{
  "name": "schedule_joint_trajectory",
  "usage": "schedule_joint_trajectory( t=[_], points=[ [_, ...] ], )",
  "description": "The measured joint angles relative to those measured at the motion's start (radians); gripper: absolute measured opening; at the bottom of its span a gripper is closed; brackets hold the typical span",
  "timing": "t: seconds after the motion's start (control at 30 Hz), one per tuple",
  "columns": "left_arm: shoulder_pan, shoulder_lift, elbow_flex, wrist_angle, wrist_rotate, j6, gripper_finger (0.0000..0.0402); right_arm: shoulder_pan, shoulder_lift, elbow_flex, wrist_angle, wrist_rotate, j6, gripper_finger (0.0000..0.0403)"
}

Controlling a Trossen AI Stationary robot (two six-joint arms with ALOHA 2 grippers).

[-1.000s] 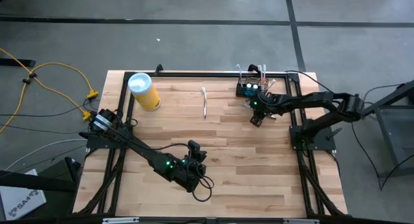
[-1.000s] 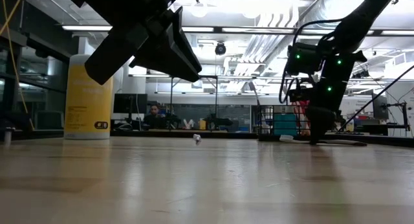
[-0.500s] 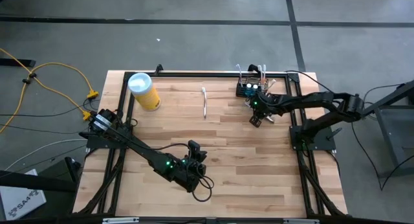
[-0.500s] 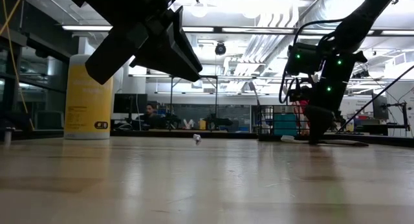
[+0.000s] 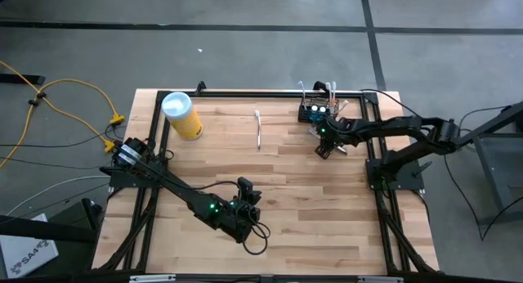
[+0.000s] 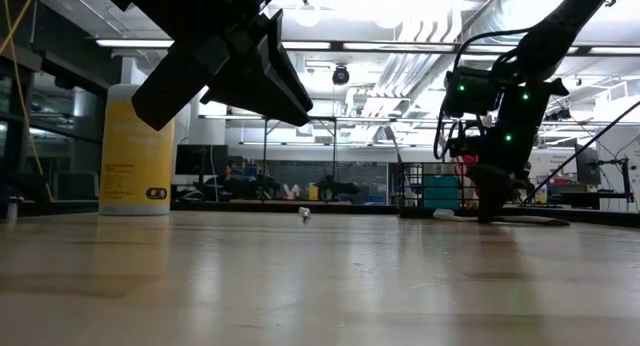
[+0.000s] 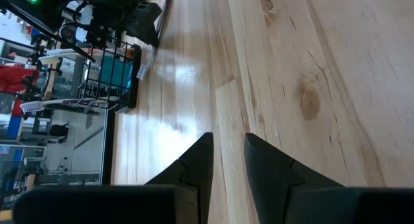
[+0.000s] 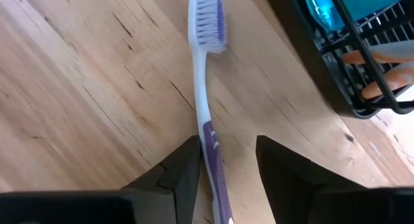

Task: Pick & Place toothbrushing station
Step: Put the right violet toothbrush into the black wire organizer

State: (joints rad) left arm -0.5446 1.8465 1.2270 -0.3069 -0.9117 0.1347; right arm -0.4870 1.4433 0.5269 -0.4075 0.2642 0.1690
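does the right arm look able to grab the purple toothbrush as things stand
Probably yes. The right pincer is open, its fingers on either side of the purple toothbrush handle, which lies flat on the table beside the black basket. Nothing lies between.

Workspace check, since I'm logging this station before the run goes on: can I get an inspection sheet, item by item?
Surface: wooden table, bare planks over most of it.
Job's things: black mesh basket at the far edge, brushes standing in it; purple toothbrush lying flat on the wood beside it.
Clutter: yellow canister far left; a slim white item at far centre, too small to identify.
Claws: right claw open, low over the toothbrush handle, straddling it; left claw over bare wood near the front, holding nothing.
Cables: yellow cable on the floor, left.
Surroundings: grey floor; workshop room behind.
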Motion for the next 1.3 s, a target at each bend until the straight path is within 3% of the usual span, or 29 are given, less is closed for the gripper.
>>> schedule_joint_trajectory(
  t=[0.73, 1.3],
  points=[
    [-0.002, 0.000, 0.000, -0.003, 0.000, -0.001, 0.0081, 0.004, -0.036, 0.001, -0.121, -0.031, 0.086, 0.0138],
    [-0.002, 0.000, 0.000, -0.003, 0.025, -0.004, 0.0081, -0.001, -0.038, -0.005, -0.038, -0.083, 0.000, 0.0138]
  ],
)
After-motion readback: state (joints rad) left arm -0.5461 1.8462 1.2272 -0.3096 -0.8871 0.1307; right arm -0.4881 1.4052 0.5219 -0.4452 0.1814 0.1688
